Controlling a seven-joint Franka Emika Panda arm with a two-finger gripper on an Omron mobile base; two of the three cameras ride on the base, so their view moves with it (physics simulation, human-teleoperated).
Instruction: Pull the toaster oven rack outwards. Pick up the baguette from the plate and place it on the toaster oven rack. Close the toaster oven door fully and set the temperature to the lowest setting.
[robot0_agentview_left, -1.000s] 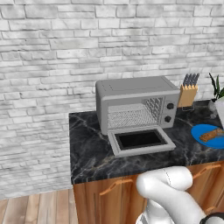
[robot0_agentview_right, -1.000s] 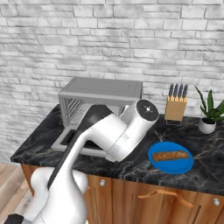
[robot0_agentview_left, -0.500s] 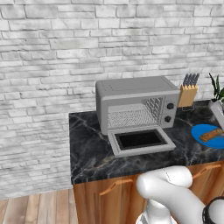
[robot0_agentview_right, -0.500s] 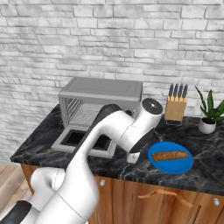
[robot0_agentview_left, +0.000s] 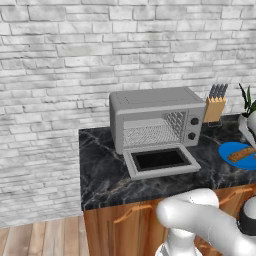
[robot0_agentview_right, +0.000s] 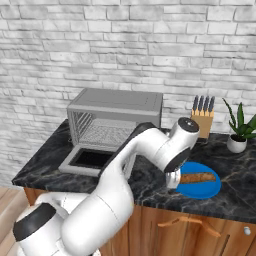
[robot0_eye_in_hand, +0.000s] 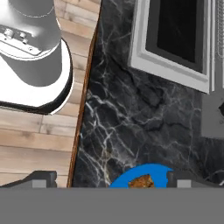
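Observation:
The grey toaster oven (robot0_agentview_left: 157, 117) (robot0_agentview_right: 116, 114) stands on the counter. Its door (robot0_agentview_left: 160, 161) (robot0_agentview_right: 91, 159) (robot0_eye_in_hand: 175, 41) lies folded down flat, dark glass up. Inside the cavity sits the silvery wire rack (robot0_agentview_left: 150, 134) (robot0_agentview_right: 107, 134). Right of the oven, the golden-brown baguette (robot0_agentview_right: 198, 177) (robot0_agentview_left: 242, 153) (robot0_eye_in_hand: 142, 180) lies on the blue plate (robot0_agentview_right: 202, 189) (robot0_agentview_left: 231, 148) (robot0_eye_in_hand: 127, 177). My gripper (robot0_agentview_right: 172, 183) (robot0_eye_in_hand: 114, 179) hangs low over the plate's oven-side edge. It is open, its dark fingertips (robot0_eye_in_hand: 41, 178) wide apart with nothing between them.
A tan knife block (robot0_agentview_left: 215, 107) (robot0_agentview_right: 202, 119) and a potted plant (robot0_agentview_right: 239, 131) stand at the back right by the brick wall. The black marble counter (robot0_eye_in_hand: 131, 122) ends at a wooden front edge (robot0_eye_in_hand: 85, 87), with floorboards and my base below.
My arm has swung right, away from the oven front, and the hand has dropped toward the plate. Oven, door, plate and baguette have stayed put.

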